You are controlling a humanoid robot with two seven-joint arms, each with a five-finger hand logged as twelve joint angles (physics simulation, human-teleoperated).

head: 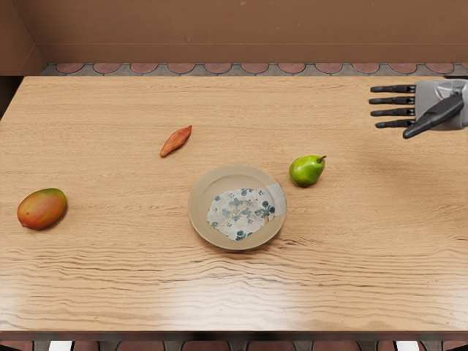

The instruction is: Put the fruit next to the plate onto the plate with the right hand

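Mango: red and yellow-green, lying near the left edge of the table, well apart from everything else. It shows whole.
Orange-red piece: slim and pointed, lying at a slant up-left of the plate. It may be a sweet potato, but it is too small to tell.
Plate: round and beige-rimmed, set at about the middle of the table. Its blue-green floral centre shows whole, with nothing covering it.
Pear: green, stem pointing up and right. It rests on the wood just beside the plate's upper-right rim, close to it but not touching, and casts a small shadow.
Right hand: above the far right corner of the table, well apart from the pear. The four fingers are stretched straight and point left, with the thumb lying below them, and the hand holds nothing. The wrist and arm are cut off by the right edge of the picture.
Room between hand and pear: bare wood, with no object in the way.
Table edges: the near edge runs along the bottom of the picture, and the far edge meets a tiled strip and a wall. Wide bare wood lies in front of the plate.
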